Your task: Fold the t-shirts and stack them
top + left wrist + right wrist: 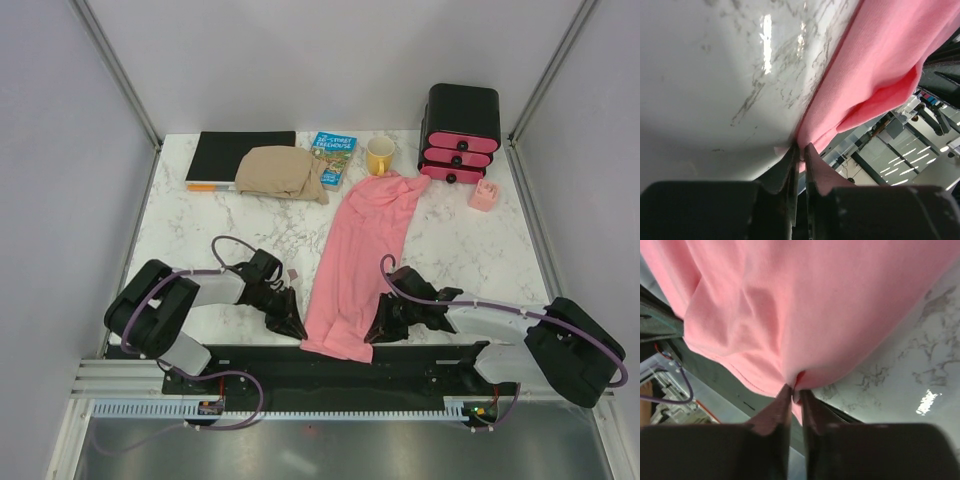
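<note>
Heads up, both of your grippers have cloth in them: your left gripper (800, 150) is pinched tight on the near-left corner of the pink t-shirt (362, 262), and your right gripper (795, 392) is squeezed onto the near-right side of the same end. The shirt lies as a long, narrow, rumpled strip on the marble table (200, 220), running from just beside the yellow mug (380, 155) down to the near edge, between your two arms.
</note>
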